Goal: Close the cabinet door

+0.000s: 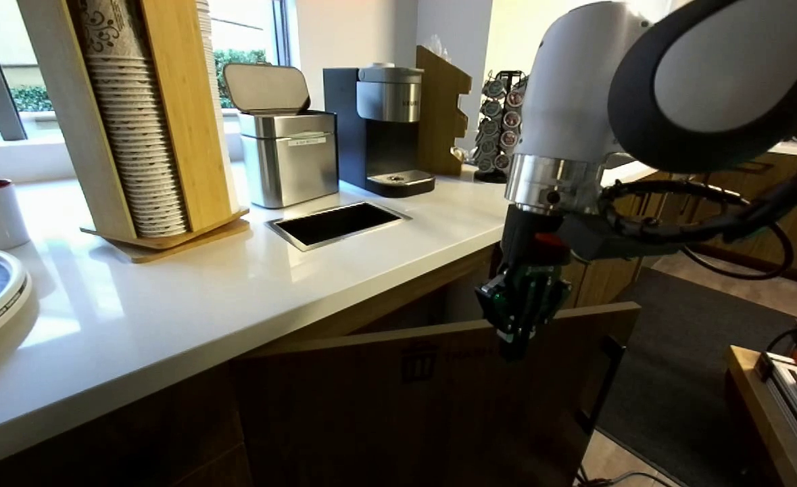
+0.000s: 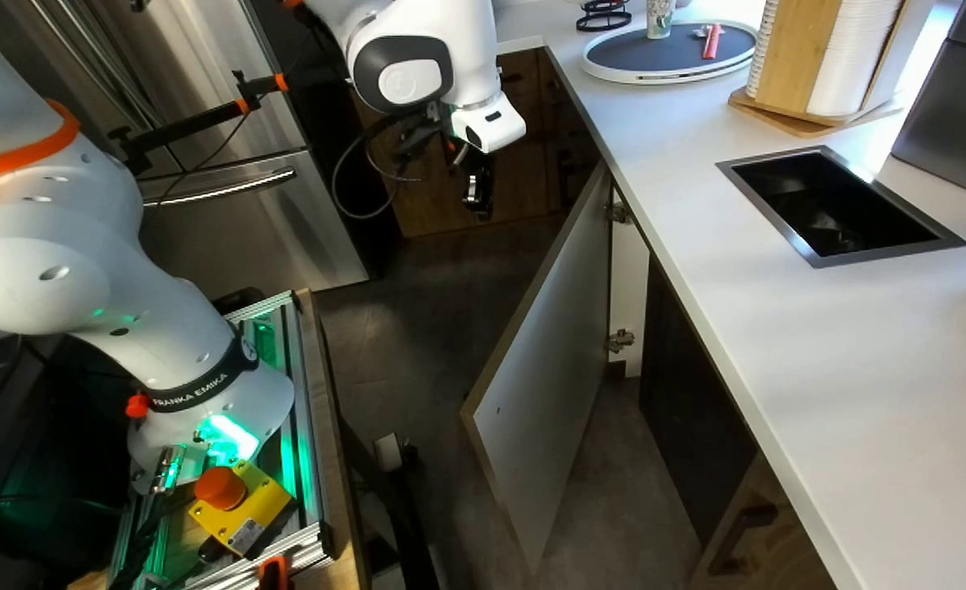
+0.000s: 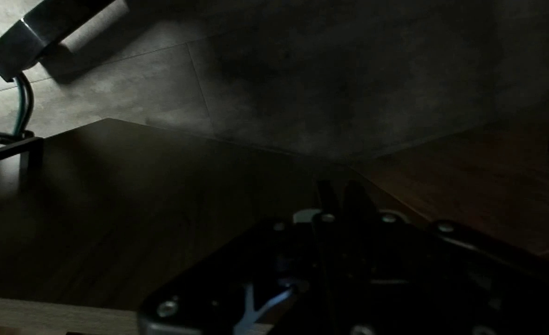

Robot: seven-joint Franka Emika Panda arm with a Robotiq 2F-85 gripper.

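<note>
The cabinet door (image 1: 398, 412) stands open, swung out from under the counter. Its outer face is dark and carries a faint bin icon and lettering. In an exterior view its pale inner face (image 2: 556, 352) and two hinges show beside the cabinet opening. My gripper (image 1: 514, 346) points down on the outer side of the door, its tips below the door's top edge. It also shows in an exterior view (image 2: 480, 205). In the wrist view the door (image 3: 153, 204) spreads left of my dark fingertips (image 3: 341, 191), which are close together with nothing seen between them. Contact with the door cannot be told.
The white counter (image 1: 344, 270) has a metal-rimmed opening (image 1: 337, 224), a coffee maker (image 1: 391, 128), a steel bin (image 1: 293, 159) and a cup holder (image 1: 188, 122). A dark bar handle (image 1: 604, 385) sticks out near the door's free edge. The robot's cart (image 2: 331, 459) stands facing the door.
</note>
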